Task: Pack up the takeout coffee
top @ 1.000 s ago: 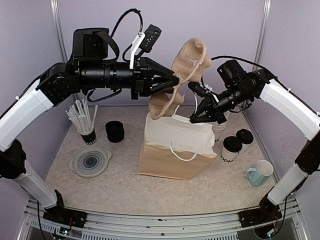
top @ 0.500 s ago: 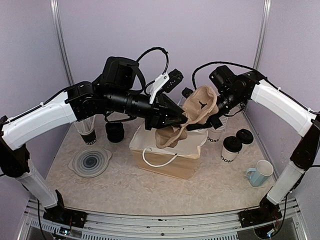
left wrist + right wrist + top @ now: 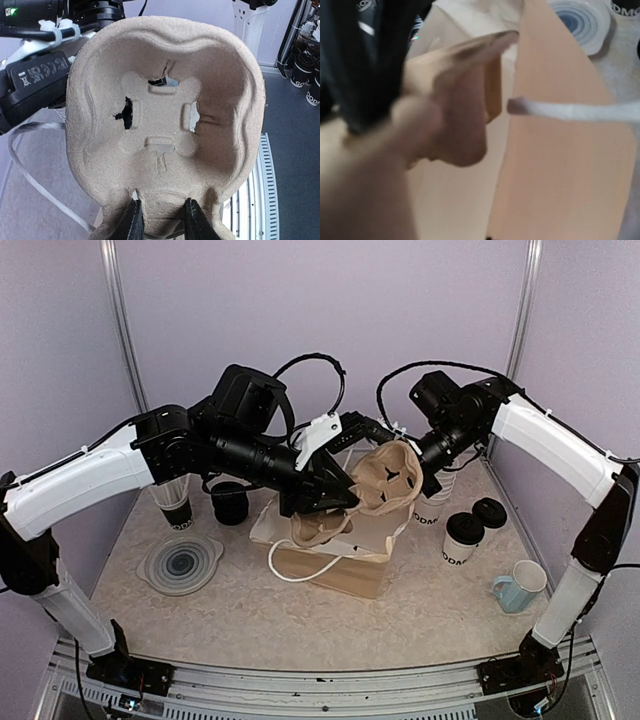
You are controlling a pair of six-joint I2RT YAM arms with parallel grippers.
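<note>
Left hand (image 3: 162, 224): clamped on the pulp cup carrier (image 3: 388, 478) rim | right hand (image 3: 430, 482): fingers together on the paper bag's rim behind the carrier, grip unclear | carrier: tilted between both hands, above the paper bag (image 3: 335, 575) | takeout coffee (image 3: 464, 536): two lidded cups upright on the counter (image 3: 250, 620), below and outward of the right hand
</note>
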